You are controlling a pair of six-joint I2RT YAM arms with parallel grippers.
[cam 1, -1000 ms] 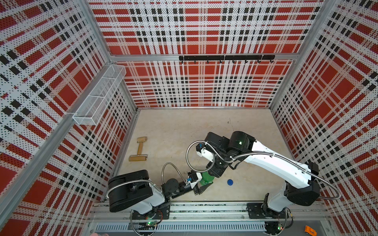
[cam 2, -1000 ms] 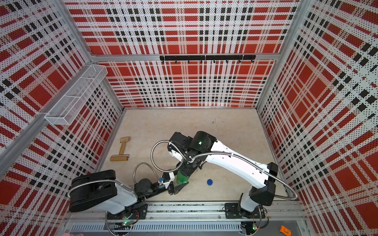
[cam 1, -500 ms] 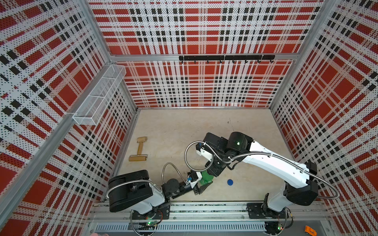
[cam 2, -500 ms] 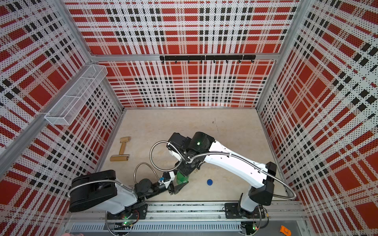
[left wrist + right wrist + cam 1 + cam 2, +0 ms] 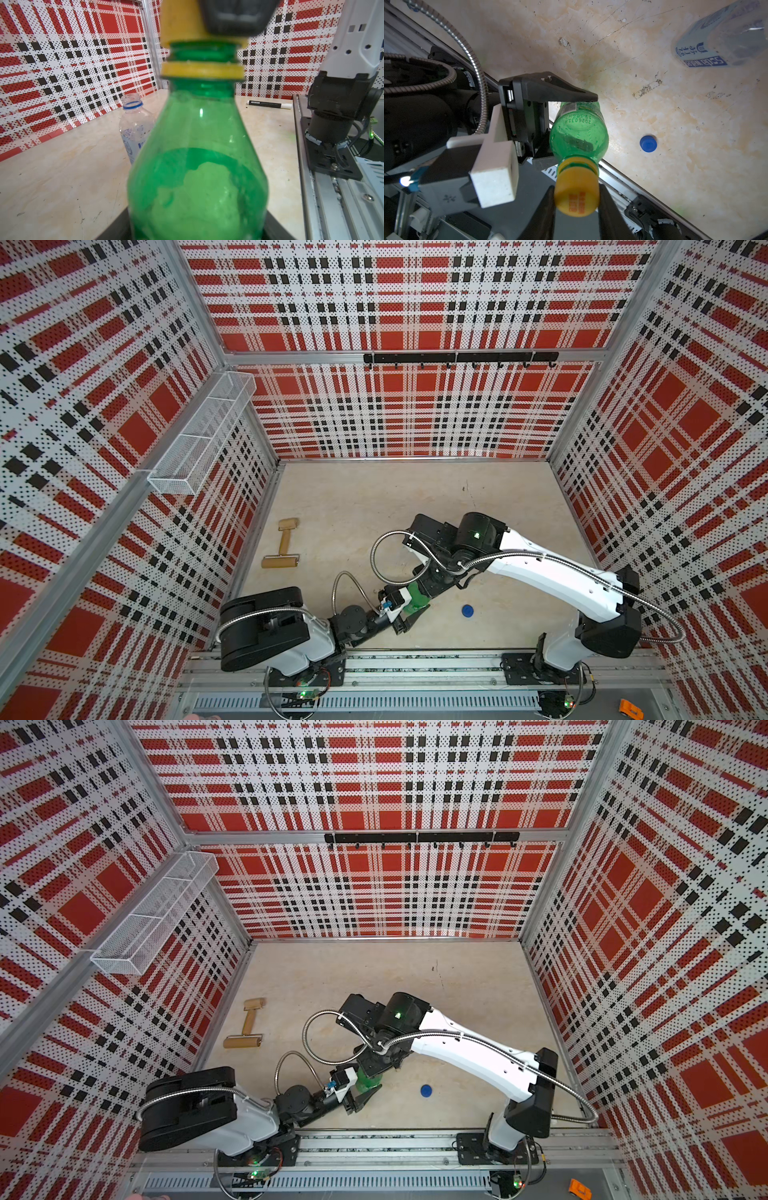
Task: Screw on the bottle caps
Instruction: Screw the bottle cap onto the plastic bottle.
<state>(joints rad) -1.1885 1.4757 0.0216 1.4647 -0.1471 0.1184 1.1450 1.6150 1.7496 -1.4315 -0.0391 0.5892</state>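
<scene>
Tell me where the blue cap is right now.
In a top view the blue cap lies on the tabletop near the front rail, to the robot's right of the green bottle.

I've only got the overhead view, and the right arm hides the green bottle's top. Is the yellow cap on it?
Observer: Yes. The right wrist view shows the yellow cap on the neck of the green bottle, with the right gripper closed on it.
Operator: Screwed all the way down?
Observer: Not yet. In the left wrist view, bare green neck shows between the cap and the yellow ring.
Operator: Where's the other bottle?
Observer: The clear bottle stands upright and uncapped on the table, beyond the green one in that view.
</scene>
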